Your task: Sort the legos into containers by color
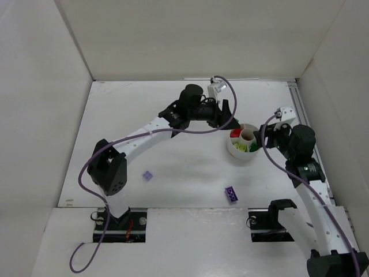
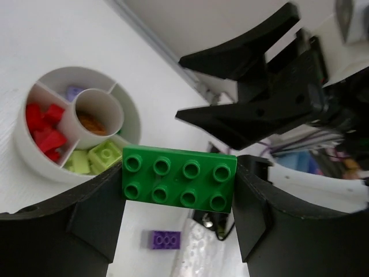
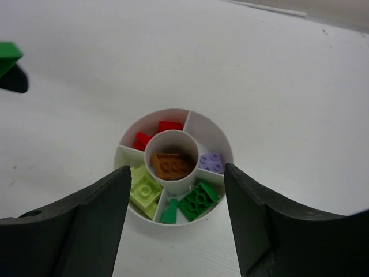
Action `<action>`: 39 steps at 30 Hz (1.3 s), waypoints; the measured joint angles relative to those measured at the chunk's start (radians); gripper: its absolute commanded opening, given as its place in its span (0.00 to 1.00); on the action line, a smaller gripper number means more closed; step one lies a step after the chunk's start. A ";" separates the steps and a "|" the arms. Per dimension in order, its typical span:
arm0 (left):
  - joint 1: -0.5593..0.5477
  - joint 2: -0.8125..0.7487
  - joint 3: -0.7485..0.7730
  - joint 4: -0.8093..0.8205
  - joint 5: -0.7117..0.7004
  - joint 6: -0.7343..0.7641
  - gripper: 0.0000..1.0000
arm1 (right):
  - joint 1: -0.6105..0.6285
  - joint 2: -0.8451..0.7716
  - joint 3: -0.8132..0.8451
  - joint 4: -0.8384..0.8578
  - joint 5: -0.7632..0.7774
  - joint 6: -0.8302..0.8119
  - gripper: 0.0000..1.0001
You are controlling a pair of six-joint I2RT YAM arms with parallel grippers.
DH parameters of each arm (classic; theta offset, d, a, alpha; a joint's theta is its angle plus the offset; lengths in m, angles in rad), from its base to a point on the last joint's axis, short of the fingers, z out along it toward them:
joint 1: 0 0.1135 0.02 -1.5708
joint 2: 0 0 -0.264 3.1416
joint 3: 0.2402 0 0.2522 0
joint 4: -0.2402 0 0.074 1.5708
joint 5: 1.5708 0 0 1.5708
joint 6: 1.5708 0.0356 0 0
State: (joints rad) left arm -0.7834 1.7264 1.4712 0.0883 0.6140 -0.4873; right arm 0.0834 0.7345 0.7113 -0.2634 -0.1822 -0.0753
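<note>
The left claw (image 2: 179, 193) is clamped on a green brick (image 2: 179, 183). The brick has two rows of four studs and sits flat across the gap between the two black fingers, studs toward the camera, at the lower middle of the left wrist view. In the top view this claw hangs just to the upper left of the dish (image 1: 235, 151), above the surface (image 1: 190, 167).

The right claw (image 3: 176, 222) stands wide with nothing between its fingers. They frame the lower left and lower right of the right wrist view, and the dish shows in the gap between them. In the top view this claw is just to the right of the dish.

The dish is round and white, with wedge compartments around a central cup (image 3: 154, 151). In the right wrist view, an orange-brown brick (image 3: 172, 164) lies in the cup. Red bricks (image 3: 153, 135) fill the upper left wedge, and a lilac brick (image 3: 212, 163) sits in the right wedge. Dark green bricks (image 3: 196, 202) are in the lower right wedge, and lime bricks (image 3: 144, 190) in the lower left wedge.

Two pieces lie loose on the surface, well apart from the dish. A small lilac piece (image 1: 149, 175) is at the lower left of the top view's middle, and a purple brick (image 1: 231, 194) lies below the dish.
</note>
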 measured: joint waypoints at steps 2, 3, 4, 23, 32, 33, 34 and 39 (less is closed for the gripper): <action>0.024 0.016 -0.008 0.084 0.119 -0.076 0.37 | 0.000 -0.048 -0.025 0.014 -0.078 -0.017 0.71; 0.034 0.027 -0.008 0.130 0.174 -0.114 0.37 | 0.000 -0.072 -0.040 0.030 -0.126 -0.028 0.71; 0.039 0.037 -0.010 0.174 0.222 -0.158 0.37 | 0.001 -0.095 -0.054 0.044 -0.177 -0.036 0.71; 0.017 0.072 -0.040 0.420 0.473 -0.511 0.37 | 0.073 -0.289 -0.123 0.292 -0.542 -0.119 0.76; -0.007 0.071 -0.058 0.519 0.447 -0.592 0.37 | 0.172 -0.221 -0.123 0.327 -0.500 -0.141 0.76; -0.007 0.071 -0.061 0.533 0.446 -0.606 0.37 | 0.188 -0.219 -0.123 0.343 -0.485 -0.139 0.76; -0.006 0.071 -0.068 0.551 0.445 -0.619 0.37 | 0.205 -0.216 -0.123 0.363 -0.470 -0.138 0.76; -0.006 0.072 -0.111 0.667 0.443 -0.703 0.37 | 0.301 -0.196 -0.123 0.439 -0.374 -0.135 0.76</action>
State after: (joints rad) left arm -0.7898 1.7981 1.3598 0.7555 1.0569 -1.1904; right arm 0.3843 0.5388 0.5884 0.1761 -0.5560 -0.2104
